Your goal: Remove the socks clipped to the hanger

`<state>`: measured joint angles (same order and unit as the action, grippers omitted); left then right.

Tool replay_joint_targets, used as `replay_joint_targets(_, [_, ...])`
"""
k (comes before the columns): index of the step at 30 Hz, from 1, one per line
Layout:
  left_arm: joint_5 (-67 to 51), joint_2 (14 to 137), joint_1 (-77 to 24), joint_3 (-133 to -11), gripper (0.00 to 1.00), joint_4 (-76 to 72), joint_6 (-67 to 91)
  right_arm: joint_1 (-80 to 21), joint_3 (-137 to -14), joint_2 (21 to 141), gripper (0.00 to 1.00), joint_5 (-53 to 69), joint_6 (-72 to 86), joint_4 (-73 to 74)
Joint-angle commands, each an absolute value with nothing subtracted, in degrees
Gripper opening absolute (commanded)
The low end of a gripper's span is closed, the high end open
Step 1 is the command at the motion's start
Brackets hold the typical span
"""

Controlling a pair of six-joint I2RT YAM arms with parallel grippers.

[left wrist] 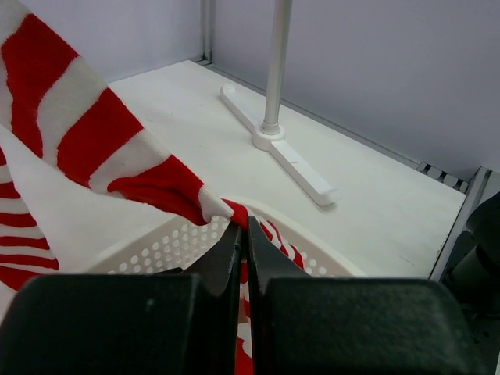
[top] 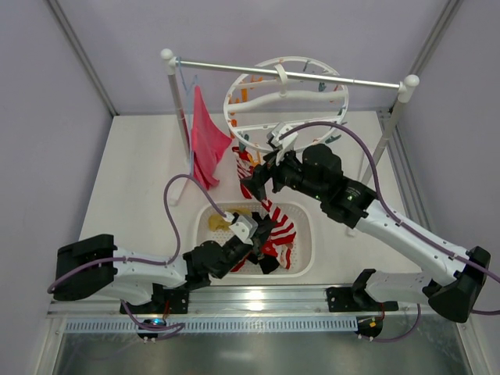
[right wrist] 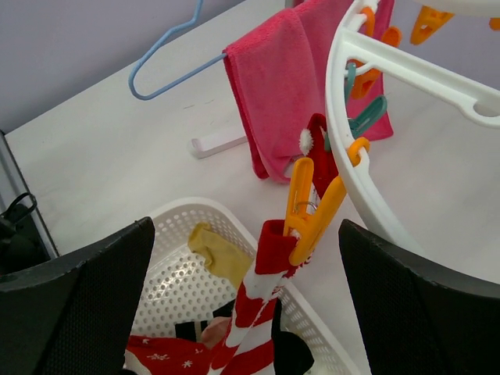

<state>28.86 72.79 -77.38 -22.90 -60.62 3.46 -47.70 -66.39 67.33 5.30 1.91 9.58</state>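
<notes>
The white ring hanger (top: 285,98) hangs from the rack rail, and its rim (right wrist: 375,180) shows in the right wrist view. An orange clip (right wrist: 312,211) on it pinches the red cuff of a red-and-white striped sock (right wrist: 269,266). That sock (left wrist: 78,133) stretches down over the basket. My left gripper (left wrist: 242,228) is shut on its lower end, seen from above (top: 262,233). My right gripper (right wrist: 246,230) is open, its fingers on either side of the clip and cuff without touching them (top: 255,184). A second red sock (right wrist: 320,148) hangs clipped behind.
The white perforated basket (right wrist: 176,273) below holds a mustard sock (right wrist: 219,250), a black sock (right wrist: 293,355) and a red patterned sock (right wrist: 164,351). A magenta cloth (top: 207,141) on a blue wire hanger (right wrist: 160,66) hangs at the rail's left end. The rack's foot (left wrist: 273,148) lies beyond the basket.
</notes>
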Motion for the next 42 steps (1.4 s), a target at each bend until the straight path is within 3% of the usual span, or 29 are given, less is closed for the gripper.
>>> replay_joint_targets(1, [30.2,73.6,-78.8,-25.1,0.00,-63.5,1.7,-48.3,-66.8,66.3,1.00,-2.8,3.3,6.5])
replay_joint_targets(12, [30.1,75.2,-80.4,-26.1,0.00,-63.3,0.3,-54.2,-68.0,69.1,1.00,-21.5,0.7,5.5])
replay_joint_targets(31, [30.2,73.1,-81.7,-25.3,0.00,-63.0,-1.4,-57.6,-72.7,76.8,0.99,-39.1,0.3,7.0])
replay_joint_targets(36, [29.9,72.2,-82.1,-24.8,0.00,-62.8,-1.4,-57.5,-74.5,79.4,0.92,-43.5,-1.2,6.8])
replay_joint_targets(39, [29.9,71.7,-82.2,-24.5,0.00,-62.8,-1.6,-57.6,-74.8,80.3,0.82,-46.0,-1.7,5.6])
replay_joint_targets(42, [30.0,71.5,-82.2,-24.3,0.00,-62.8,-1.8,-57.6,-74.7,80.7,0.64,-47.6,-2.2,4.7])
